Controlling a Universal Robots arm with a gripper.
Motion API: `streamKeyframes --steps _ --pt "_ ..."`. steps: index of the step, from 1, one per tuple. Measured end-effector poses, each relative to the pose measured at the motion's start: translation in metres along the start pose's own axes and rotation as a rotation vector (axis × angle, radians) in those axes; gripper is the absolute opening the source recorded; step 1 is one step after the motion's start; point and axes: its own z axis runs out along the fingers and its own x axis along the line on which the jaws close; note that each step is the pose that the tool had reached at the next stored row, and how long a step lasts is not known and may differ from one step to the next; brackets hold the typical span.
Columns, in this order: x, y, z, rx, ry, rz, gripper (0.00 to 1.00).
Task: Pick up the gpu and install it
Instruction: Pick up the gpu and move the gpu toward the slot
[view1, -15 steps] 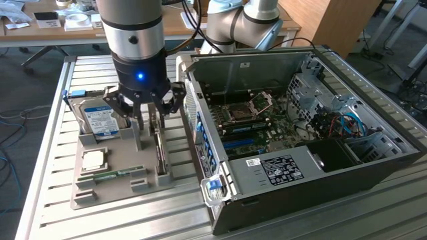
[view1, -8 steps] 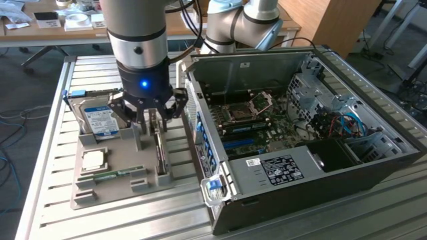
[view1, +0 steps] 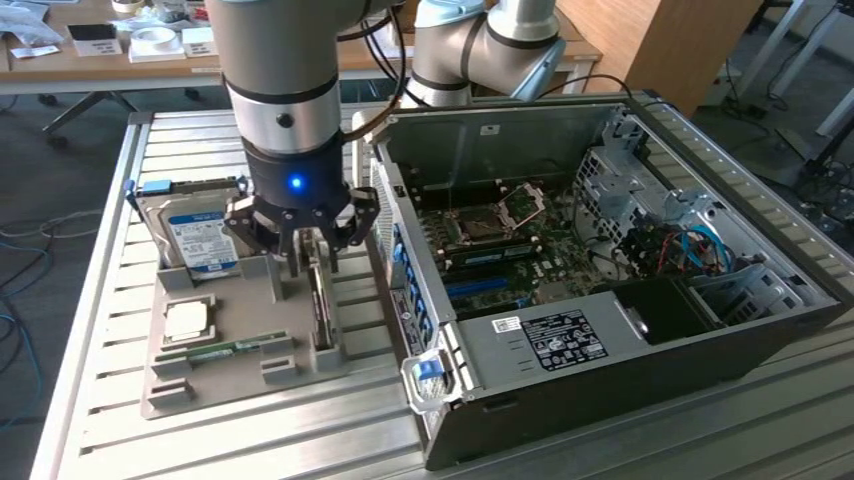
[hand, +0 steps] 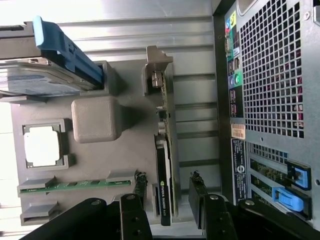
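Jaws spread wide and released, they straddle the gpu (view1: 322, 312), one fingertip (hand: 140, 192) on each side of the card with a gap showing, so nothing is grasped. The gpu stands on edge in its slot of the grey parts holder (view1: 227, 385) on the bench (view1: 94, 440), on the holder's side nearest the open computer case (view1: 601, 330), which is to the exterior view's right. A hard drive (view1: 198, 240), processor (view1: 187, 318) and memory stick (view1: 220, 350) sit in the holder on the card's other side. I judge the task barely begun: gripping, lifting and seating the card on the motherboard (view1: 514, 245) all remain.
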Motion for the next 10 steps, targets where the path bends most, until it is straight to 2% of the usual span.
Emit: streamKeyframes --steps 10 --pt "0.000 -0.0007 0.0180 0.0001 0.0001 0.000 0.47"
